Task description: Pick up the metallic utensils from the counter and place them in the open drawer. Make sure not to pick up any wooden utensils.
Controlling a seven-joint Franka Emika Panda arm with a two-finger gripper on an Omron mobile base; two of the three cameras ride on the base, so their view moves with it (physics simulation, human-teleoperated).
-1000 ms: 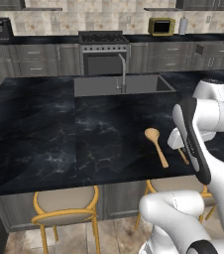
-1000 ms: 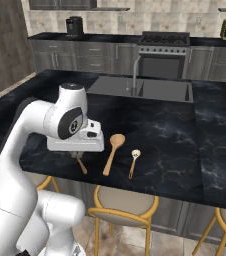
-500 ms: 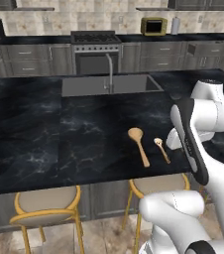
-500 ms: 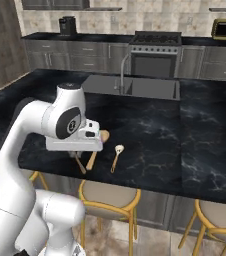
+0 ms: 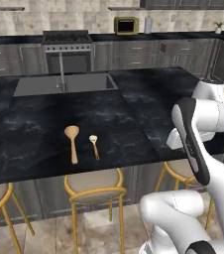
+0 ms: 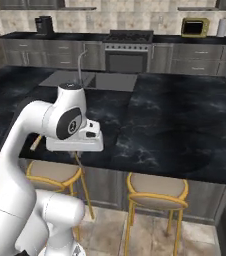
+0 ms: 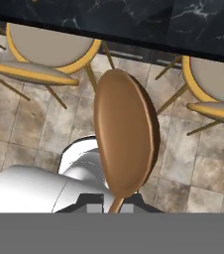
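Metallic utensils, carrying step. Largest first: the desk (image 5: 44, 119), glossy black stone, runs across the left base view, its front edge over a row of yellow-framed stools (image 7: 44, 49).

The arm is folded in front of that edge. In the hand view the wrist looks down past the desk rim to the tiled floor.

Held item: one spoon (image 7: 126, 144) with a smooth oval bowl, brown with a dull sheen. It stands toward 12 o'clock from the finger tips. It hangs over the floor, between two stools and clear of the desk. From colour alone we cannot tell whether it is metal.

On the desk, at about 9 o'clock from the arm in the left base view, lie the wooden utensils. The large spoon (image 5: 72, 141) and the small spoon (image 5: 93, 146) are side by side and apart, both untouched.

End effector (image 7: 113, 207): pressed together, pinching the held spoon's thin handle.

Our judgement: grasp done, transport under way. The next move calls for bringing the open drawer within reach. We should hold the spoon above its inside, lower it, then spread the fingers.
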